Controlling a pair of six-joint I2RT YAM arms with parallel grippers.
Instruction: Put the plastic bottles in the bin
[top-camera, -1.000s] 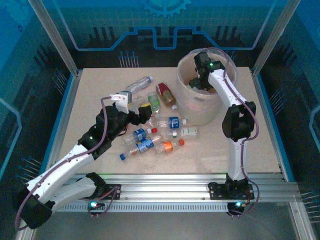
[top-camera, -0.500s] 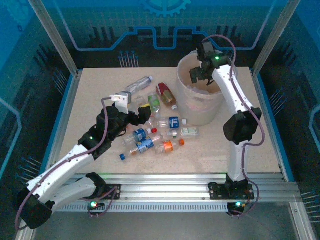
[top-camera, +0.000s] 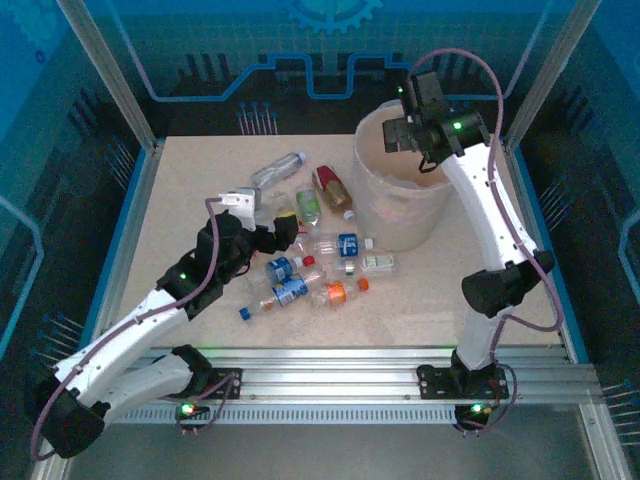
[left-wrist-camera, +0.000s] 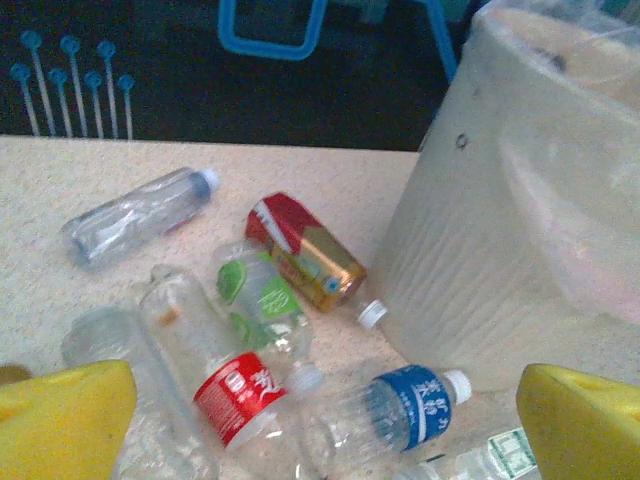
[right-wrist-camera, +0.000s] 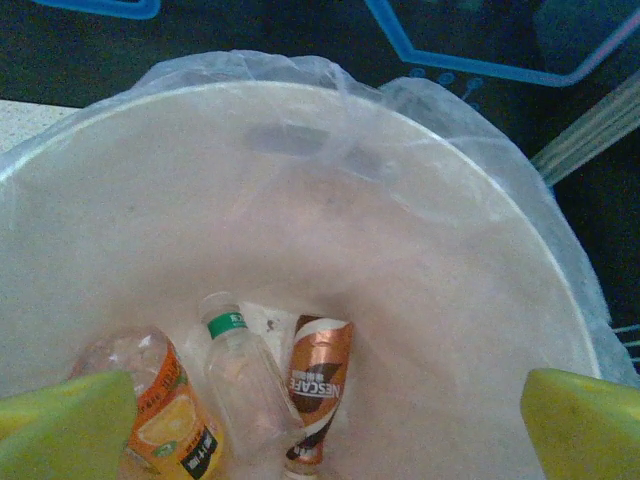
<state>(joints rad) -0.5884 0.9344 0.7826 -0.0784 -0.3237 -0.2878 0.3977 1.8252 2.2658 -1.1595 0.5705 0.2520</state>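
Note:
Several plastic bottles lie scattered mid-table, among them a clear one (top-camera: 278, 168), a red-and-gold one (top-camera: 331, 188) and a blue-labelled one (top-camera: 345, 243). My left gripper (top-camera: 283, 228) hovers open just left of them. Its yellow fingertips frame a red-labelled bottle (left-wrist-camera: 235, 390) and the blue-labelled bottle (left-wrist-camera: 410, 405) without touching either. The bin (top-camera: 400, 210) stands at the back right. My right gripper (top-camera: 412, 145) hangs open above its rim, holding nothing. Inside the bin (right-wrist-camera: 420, 250) lie an orange-labelled bottle (right-wrist-camera: 165, 420), a clear green-banded bottle (right-wrist-camera: 245, 385) and a brown bottle (right-wrist-camera: 320, 380).
A blue-capped bottle and an orange-capped bottle (top-camera: 363, 284) lie near the front of the pile. In the left wrist view the bin wall (left-wrist-camera: 500, 250) rises just right of the bottles. Aluminium posts (top-camera: 110, 70) and blue panels fence the table.
My right arm has lifted its open gripper from inside the bin to above the rim. My left gripper has shifted slightly toward the bottles and stays open.

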